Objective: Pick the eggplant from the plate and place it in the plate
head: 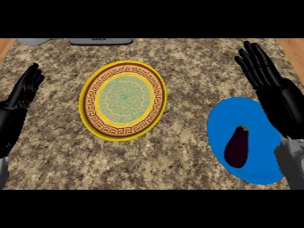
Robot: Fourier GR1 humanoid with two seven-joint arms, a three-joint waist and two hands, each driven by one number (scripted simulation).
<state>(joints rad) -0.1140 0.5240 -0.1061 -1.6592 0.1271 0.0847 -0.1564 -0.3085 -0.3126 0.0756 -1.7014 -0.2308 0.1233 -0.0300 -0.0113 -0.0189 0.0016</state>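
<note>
Nearest the camera, the dark purple eggplant [237, 147] lies on the round blue plate [221, 120], looking light, smooth and slippery, best taken mid-body by the right robot hand [273, 84], open and empty beside it.

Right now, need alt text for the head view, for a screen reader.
A dark purple eggplant lies on a blue plate at the right of a granite counter, beside an ornate yellow-rimmed plate at centre. The left hand and right hand are both open, holding nothing.
</note>
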